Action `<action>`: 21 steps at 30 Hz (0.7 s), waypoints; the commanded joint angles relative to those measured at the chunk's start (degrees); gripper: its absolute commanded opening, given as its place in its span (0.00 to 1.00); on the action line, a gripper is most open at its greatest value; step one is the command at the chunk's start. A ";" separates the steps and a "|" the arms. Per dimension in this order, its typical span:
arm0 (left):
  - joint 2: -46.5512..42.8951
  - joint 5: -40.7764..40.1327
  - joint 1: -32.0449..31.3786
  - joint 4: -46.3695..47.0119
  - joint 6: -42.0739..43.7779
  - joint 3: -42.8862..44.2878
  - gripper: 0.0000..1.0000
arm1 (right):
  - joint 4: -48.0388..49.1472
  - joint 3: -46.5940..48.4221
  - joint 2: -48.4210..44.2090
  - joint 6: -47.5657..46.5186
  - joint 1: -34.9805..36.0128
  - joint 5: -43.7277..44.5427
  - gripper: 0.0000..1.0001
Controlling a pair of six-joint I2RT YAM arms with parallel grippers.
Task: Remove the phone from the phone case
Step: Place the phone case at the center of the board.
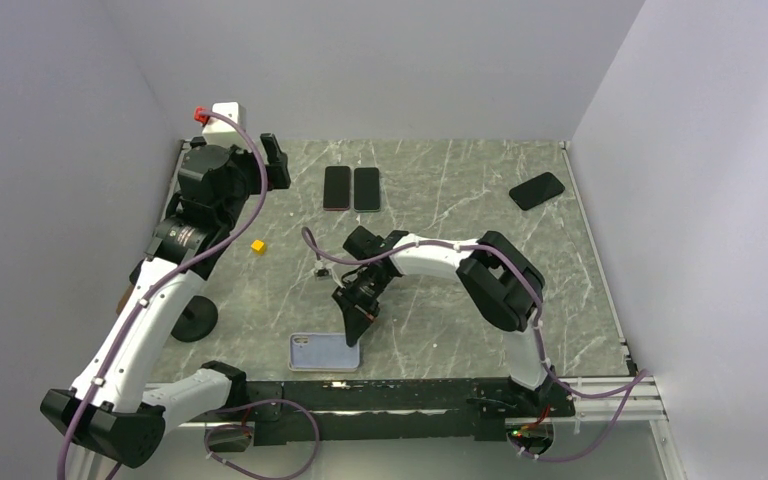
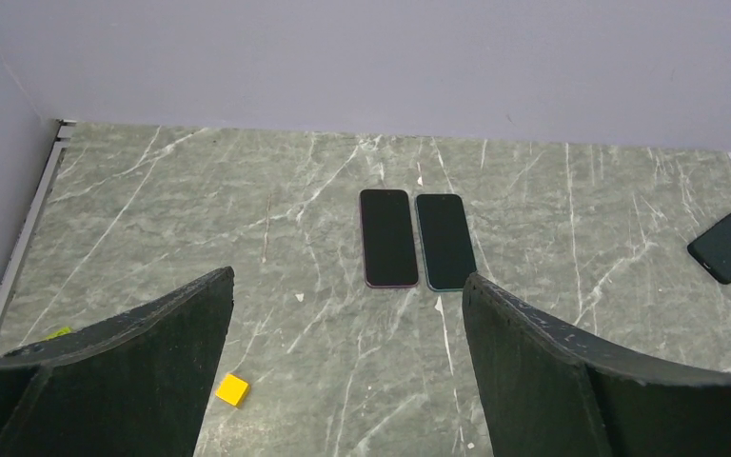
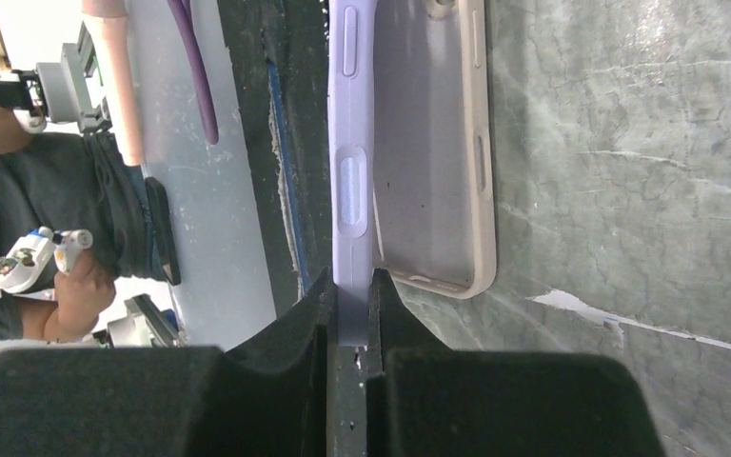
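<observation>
right hand (image 3: 350, 286) is clamped on the phone case (image 1: 315, 353) rim at bottom centre, guessing next it peels that lip back

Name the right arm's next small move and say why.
Probably a slight peel of the pinched wall outward and up. The right gripper is shut on the lavender side wall of the case, which is held up on its long edge. The left gripper hangs open far off, so nothing pins the case. Keep it gentle.
</observation>
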 commanded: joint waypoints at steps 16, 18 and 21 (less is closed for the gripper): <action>0.40 1.60 0.28 2.26 0.69 0.17 0.91 | 0.90 1.16 -10.54 6.80 -0.93 12.59 1.00; 0.48 1.83 0.28 2.46 0.67 0.19 0.91 | 2.74 -0.71 -13.47 9.41 -2.86 15.95 1.00; 0.51 2.35 0.28 2.62 0.50 0.04 0.91 | 9.27 -6.10 -18.68 16.36 -8.79 23.67 1.00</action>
